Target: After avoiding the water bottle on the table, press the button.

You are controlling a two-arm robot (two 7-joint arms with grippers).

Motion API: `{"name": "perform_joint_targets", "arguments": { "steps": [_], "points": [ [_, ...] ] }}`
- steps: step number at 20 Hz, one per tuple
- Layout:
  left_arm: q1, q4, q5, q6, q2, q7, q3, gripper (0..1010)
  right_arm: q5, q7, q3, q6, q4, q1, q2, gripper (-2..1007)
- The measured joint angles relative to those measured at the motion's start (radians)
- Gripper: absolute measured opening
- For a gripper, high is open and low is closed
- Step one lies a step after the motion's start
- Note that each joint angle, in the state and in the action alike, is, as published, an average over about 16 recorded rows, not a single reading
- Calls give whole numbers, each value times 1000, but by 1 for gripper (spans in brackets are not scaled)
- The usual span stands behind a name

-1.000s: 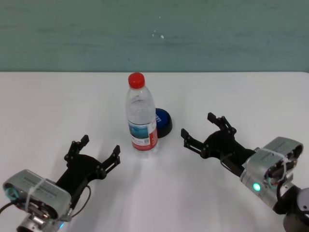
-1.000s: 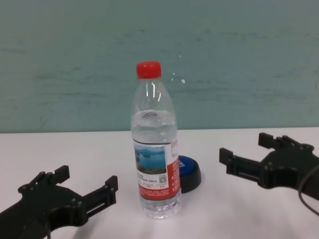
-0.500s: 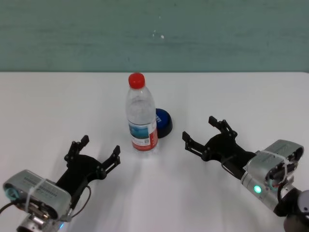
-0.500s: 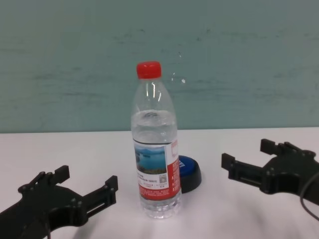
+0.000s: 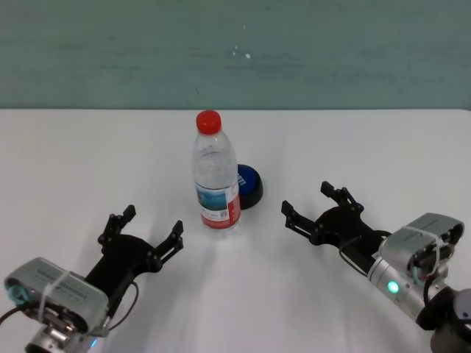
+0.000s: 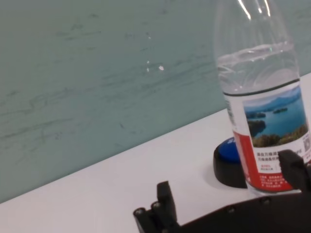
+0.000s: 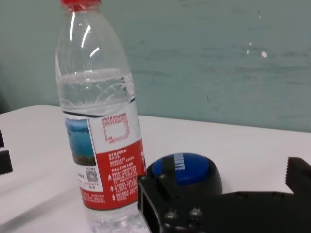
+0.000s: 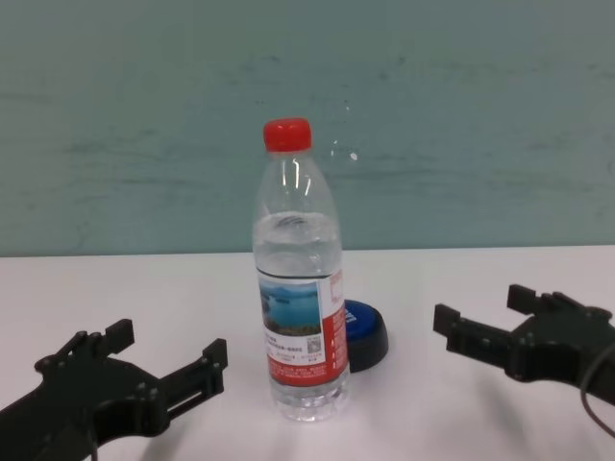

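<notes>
We see the water bottle standing upright mid-table, with the blue button just behind it toward our right, seemingly touching its base. Our right gripper sits near the button's right, fingers spread and empty. Our left gripper rests near the bottle's left, likewise spread.

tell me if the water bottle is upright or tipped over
Upright. The water bottle stands on its base on the table, red cap at the top.
</notes>
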Motion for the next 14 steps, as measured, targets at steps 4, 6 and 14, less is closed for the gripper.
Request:
{"name": "perform_joint_targets", "arguments": {
  "steps": [4,6,14],
  "points": [
    [0,0,0,0,0,0,0,1000,-4,-6,-7,13,18,15,-1,1004],
    [0,0,0,0,0,0,0,1000,-10,-8,-13,21,29,26,-1,1004],
    [0,0,0,0,0,0,0,1000,-40,-5,-41,44,74,71,-2,1004]
  ]
}}
